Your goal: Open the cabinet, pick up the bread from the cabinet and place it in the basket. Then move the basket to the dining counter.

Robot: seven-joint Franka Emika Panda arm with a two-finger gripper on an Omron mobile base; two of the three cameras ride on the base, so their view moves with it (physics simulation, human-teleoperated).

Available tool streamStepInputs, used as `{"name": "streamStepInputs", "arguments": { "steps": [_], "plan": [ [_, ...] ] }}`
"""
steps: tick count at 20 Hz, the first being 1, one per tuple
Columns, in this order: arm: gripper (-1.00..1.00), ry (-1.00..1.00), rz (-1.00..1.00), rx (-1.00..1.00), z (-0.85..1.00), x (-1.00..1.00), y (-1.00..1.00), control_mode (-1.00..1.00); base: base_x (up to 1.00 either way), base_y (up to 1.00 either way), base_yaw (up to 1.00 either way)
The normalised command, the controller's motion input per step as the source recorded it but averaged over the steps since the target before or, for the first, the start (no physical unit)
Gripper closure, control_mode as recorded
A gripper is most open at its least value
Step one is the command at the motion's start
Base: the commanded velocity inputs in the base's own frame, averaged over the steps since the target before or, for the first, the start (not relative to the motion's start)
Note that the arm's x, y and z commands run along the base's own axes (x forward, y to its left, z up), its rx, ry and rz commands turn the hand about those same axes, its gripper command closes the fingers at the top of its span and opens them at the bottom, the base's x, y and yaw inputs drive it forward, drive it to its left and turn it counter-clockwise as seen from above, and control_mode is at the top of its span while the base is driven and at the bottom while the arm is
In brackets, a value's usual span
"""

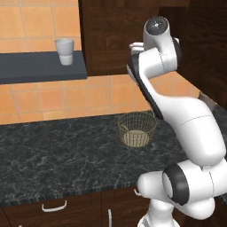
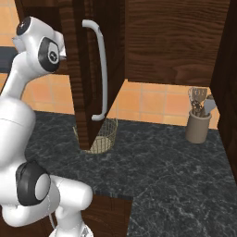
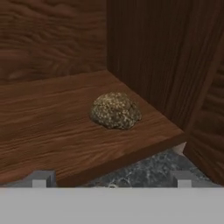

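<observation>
hand view: bread (image 3: 116, 111) on cabinet (image 3: 52, 122) shelf, gripper (image 3: 111, 180) open

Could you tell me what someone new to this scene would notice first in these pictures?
The cabinet door stands swung open, its long silver handle out over the black counter. Inside, in the hand view, the bread lies alone on the wooden shelf, ahead of the open hand. Below, the wire basket waits on the counter by the tiled wall.
</observation>
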Motion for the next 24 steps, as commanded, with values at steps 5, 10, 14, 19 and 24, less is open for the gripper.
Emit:
{"name": "streamStepInputs", "arguments": {
  "steps": [5,10,14,19,24],
  "plan": [
    [-1.00,0.00,0.11,-0.25,0.04,0.14,-0.04,-1.00,0.00,0.00,0.00],
    [-1.00,0.03,0.01,-0.06,0.00,0.42,-0.05,-1.00,0.00,0.00,0.00],
    [-1.00,0.06,0.00,-0.05,0.00,0.52,-0.02,-1.00,0.00,0.00,0.00],
    [-1.00,0.00,-0.07,0.00,0.00,0.38,-0.26,-1.00,0.00,0.00,0.00],
    [-1.00,0.00,-0.15,0.00,-0.02,0.22,-0.29,-1.00,0.00,0.00,0.00]
  ]
}}
